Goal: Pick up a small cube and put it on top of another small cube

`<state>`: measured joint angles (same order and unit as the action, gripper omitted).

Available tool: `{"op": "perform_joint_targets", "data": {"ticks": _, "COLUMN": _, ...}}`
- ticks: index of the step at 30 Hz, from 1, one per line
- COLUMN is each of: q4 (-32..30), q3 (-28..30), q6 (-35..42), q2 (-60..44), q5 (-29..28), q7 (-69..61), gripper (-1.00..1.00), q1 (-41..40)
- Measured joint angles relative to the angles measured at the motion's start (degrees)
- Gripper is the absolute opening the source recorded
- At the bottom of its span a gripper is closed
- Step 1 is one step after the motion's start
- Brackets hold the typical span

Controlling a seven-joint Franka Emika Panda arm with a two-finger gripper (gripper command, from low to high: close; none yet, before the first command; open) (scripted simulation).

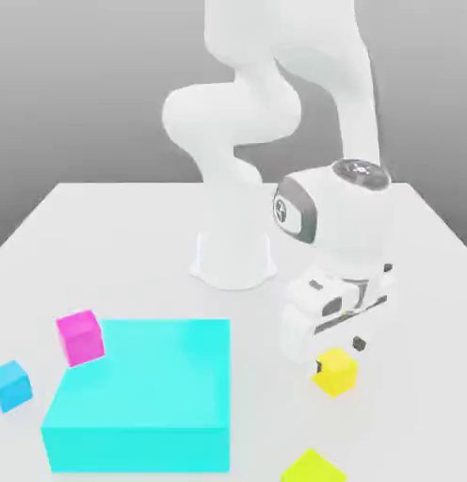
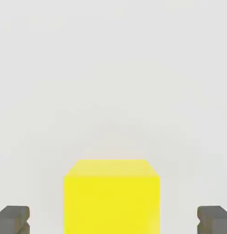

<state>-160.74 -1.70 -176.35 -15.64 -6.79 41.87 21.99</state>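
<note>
The pincer (image 1: 339, 355) hung with its fingers wide apart, and the yellow cube (image 1: 335, 372) sat between them with a gap on each side in the hand view. Toward the exterior view's left of the pincer lay the cyan block (image 1: 143, 386), the magenta cube (image 1: 81, 338) and, farthest from it, the blue cube (image 1: 10, 386); the yellow-green object (image 1: 314, 469) lay nearer that camera than the pincer.
</note>
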Motion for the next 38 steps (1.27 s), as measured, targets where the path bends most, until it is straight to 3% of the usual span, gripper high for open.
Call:
{"op": "perform_joint_targets", "data": {"ticks": 7, "q4": 0.1, "q3": 0.3, "q6": -0.3, "q2": -0.4, "q5": -0.3, "q7": 0.3, "gripper": -1.0, "q1": 0.2}}
{"op": "perform_joint_targets", "data": {"ticks": 14, "q4": -2.4, "q3": -3.2, "q6": 10.2, "q2": 12.7, "q5": 5.4, "q7": -4.0, "gripper": -1.0, "q1": -1.8}}
{"op": "perform_joint_targets", "data": {"ticks": 29, "q4": 7.7, "q3": 21.5, "q6": 37.2, "q2": 30.3, "q5": -0.9, "q7": -33.4, "gripper": -1.0, "q1": -28.9}}
{"op": "perform_joint_targets", "data": {"ticks": 35, "q4": 6.7, "q3": 25.4, "q6": 29.0, "q2": 22.7, "q5": 2.1, "q7": -39.1, "gripper": -1.0, "q1": -30.2}}
{"op": "perform_joint_targets", "data": {"ticks": 36, "q4": 6.4, "q3": 25.6, "q6": 27.8, "q2": 21.7, "q5": 2.4, "q7": -39.4, "gripper": 1.0, "q1": -30.2}}
{"op": "perform_joint_targets", "data": {"ticks": 38, "q4": 6.4, "q3": 25.6, "q6": 27.8, "q2": 21.7, "q5": 2.4, "q7": -39.4, "gripper": 1.0, "q1": -30.2}}
